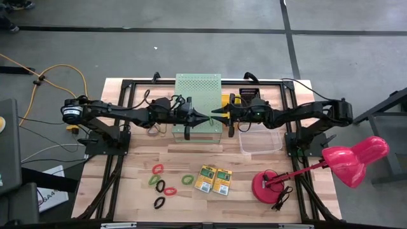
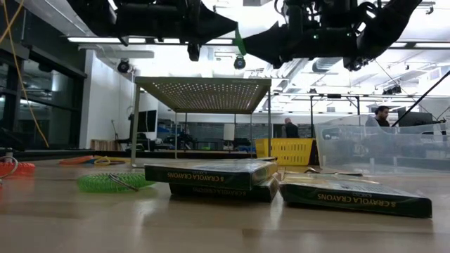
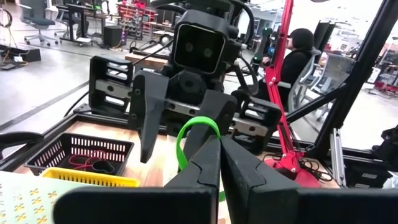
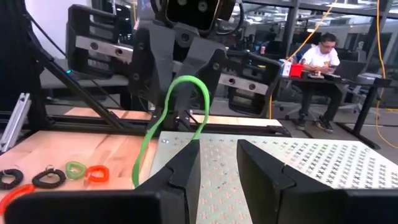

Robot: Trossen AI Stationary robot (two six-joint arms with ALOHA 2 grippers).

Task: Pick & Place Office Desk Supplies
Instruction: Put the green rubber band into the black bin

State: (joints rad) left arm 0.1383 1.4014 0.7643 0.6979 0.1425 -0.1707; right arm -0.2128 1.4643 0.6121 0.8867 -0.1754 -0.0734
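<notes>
Overhead, both dark grippers meet tip to tip above the pale-green perforated box [image 1: 198,105] at the table's far edge. The left gripper [image 1: 206,118] has its fingers pressed tightly together, pinching a thin bright-green elastic band loop [image 3: 198,147] that hangs slack from them. The right gripper [image 1: 215,116] faces it with its fingers part-way apart, the loop close beside one finger; whether it touches cannot be told. On the open wooden boards nearer the front lie coiled red, green and black band loops [image 1: 164,186] and two flat yellow-and-green cardboard crayon boxes [image 1: 213,180], side by side, well clear of both arms
</notes>
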